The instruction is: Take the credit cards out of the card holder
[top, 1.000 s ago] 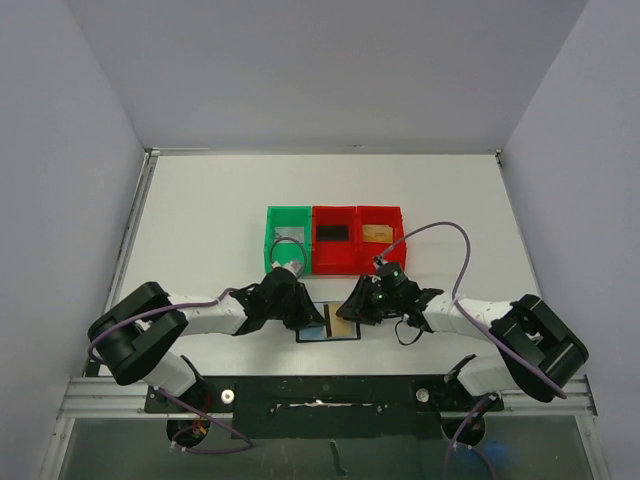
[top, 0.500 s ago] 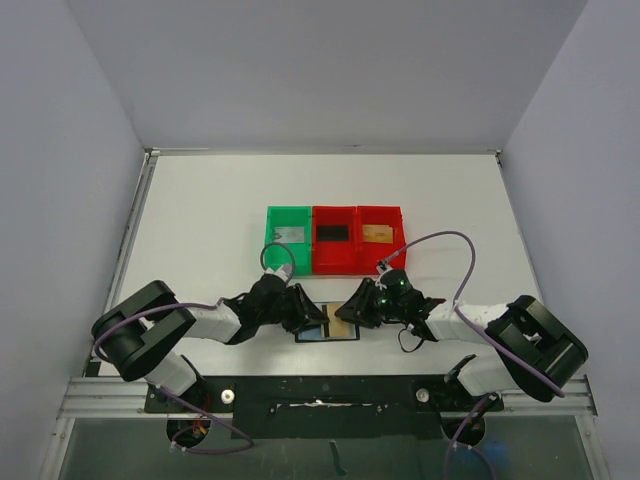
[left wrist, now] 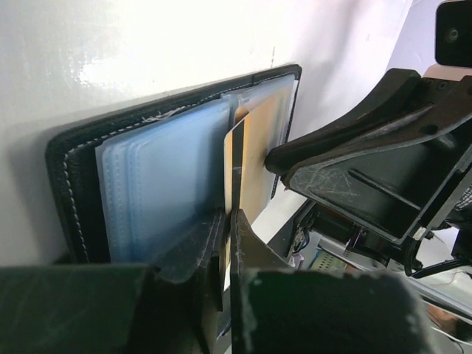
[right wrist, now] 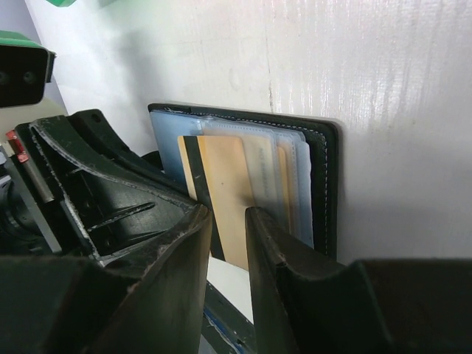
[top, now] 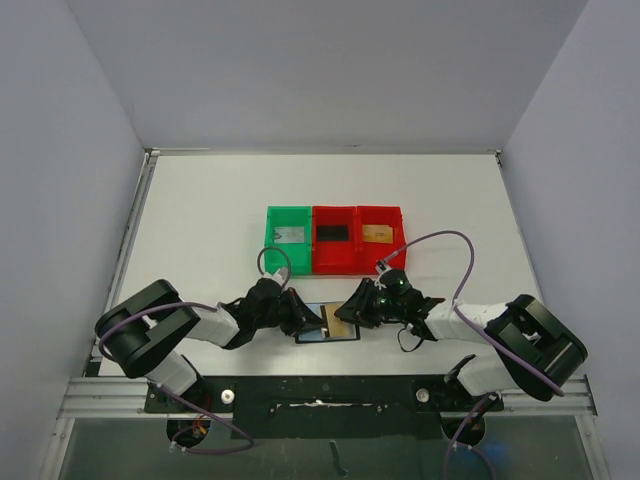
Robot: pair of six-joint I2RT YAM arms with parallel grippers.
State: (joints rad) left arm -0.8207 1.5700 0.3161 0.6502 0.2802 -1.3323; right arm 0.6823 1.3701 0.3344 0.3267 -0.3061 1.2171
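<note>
The card holder (top: 318,336) lies open near the front edge, with its blue pockets up, and shows in the left wrist view (left wrist: 70,169) and the right wrist view (right wrist: 328,184). A gold card (left wrist: 258,155) with a black stripe sticks partly out of a pocket (right wrist: 225,192). My left gripper (left wrist: 228,221) is shut on that card's edge at the wallet's middle. My right gripper (right wrist: 230,221) is slightly open over the gold card, one fingertip on it. A pale grey card (top: 290,236), a black card (top: 333,234) and another gold card (top: 377,234) lie in the bins.
A green bin (top: 270,250) and two red bins (top: 335,262) (top: 400,240) stand in a row just behind the wallet. Both arms (top: 200,322) (top: 470,318) lie low and meet over the wallet. The table's front rail (top: 320,395) is close below.
Both grippers have kept their places over the open wallet. The wallet and the bins have not moved.
</note>
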